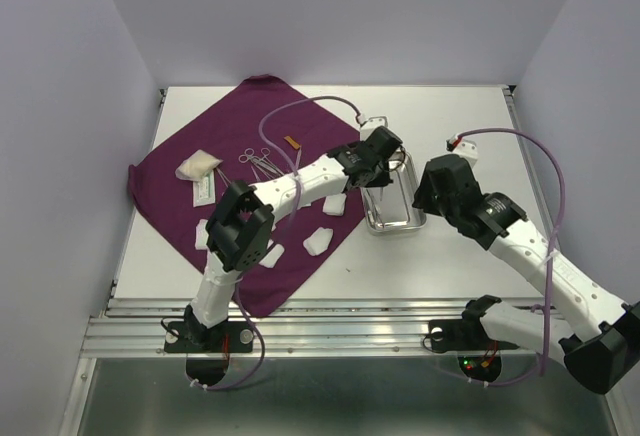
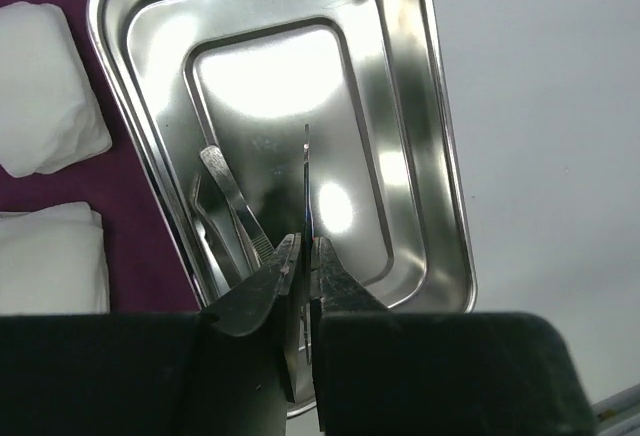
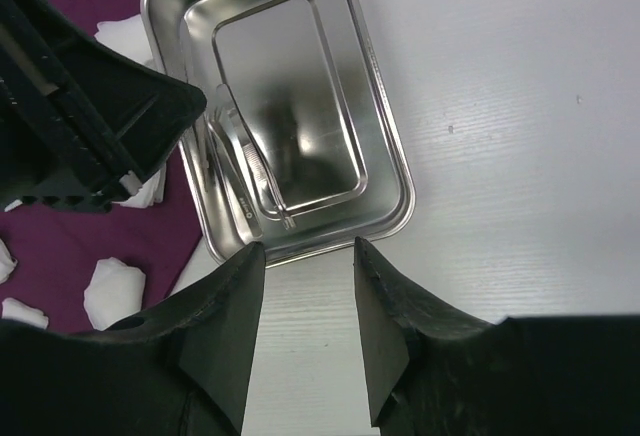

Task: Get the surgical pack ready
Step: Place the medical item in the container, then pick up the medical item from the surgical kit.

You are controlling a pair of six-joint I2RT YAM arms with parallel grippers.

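Metal this thin gives little surface to hold. My left gripper (image 2: 305,256) is clamped on a thin, flat metal instrument (image 2: 306,171), which I see edge-on as a narrow line running forward from the fingertips. Directly under the gripper is the small shiny steel rectangular tray (image 2: 440,226). It stands on the white table (image 1: 450,116), with its left side at the edge of the large dark purple square cloth (image 1: 250,106). A second, tweezer-like steel instrument (image 2: 232,201) lies in the tray, below and left of the fingertips.

I judge the held instrument to be light, stiff and slippery. Because it is taken near one end, it could pivot between the pads, so I would let it go low over the hard tray. The white gauze pads (image 2: 45,86) left of the gripper look soft and would be pinched at the middle. My right gripper (image 3: 310,256) is spread and holds nothing, with the tray just ahead of it.
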